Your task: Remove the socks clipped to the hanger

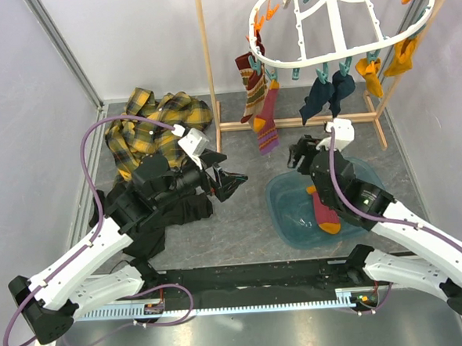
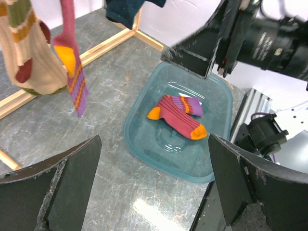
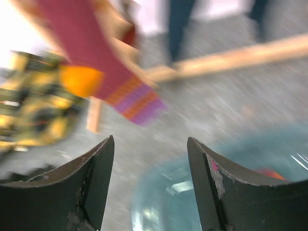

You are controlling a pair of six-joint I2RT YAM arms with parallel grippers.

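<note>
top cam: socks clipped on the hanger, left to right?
striped multicolour sock → maroon sock with purple cuff → navy socks → mustard sock → second mustard sock

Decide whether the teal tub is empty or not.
Not empty: the teal tub holds a maroon sock with orange patches.

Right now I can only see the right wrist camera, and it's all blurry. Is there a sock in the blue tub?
Observer: Yes, one maroon sock lies in the teal tub.
Operator: Is my left gripper holding anything?
Observer: No, the left gripper is open and empty.
Operator: What's hanging way over on the right?
Observer: Mustard socks, clipped to the white hanger at its right end.
</note>
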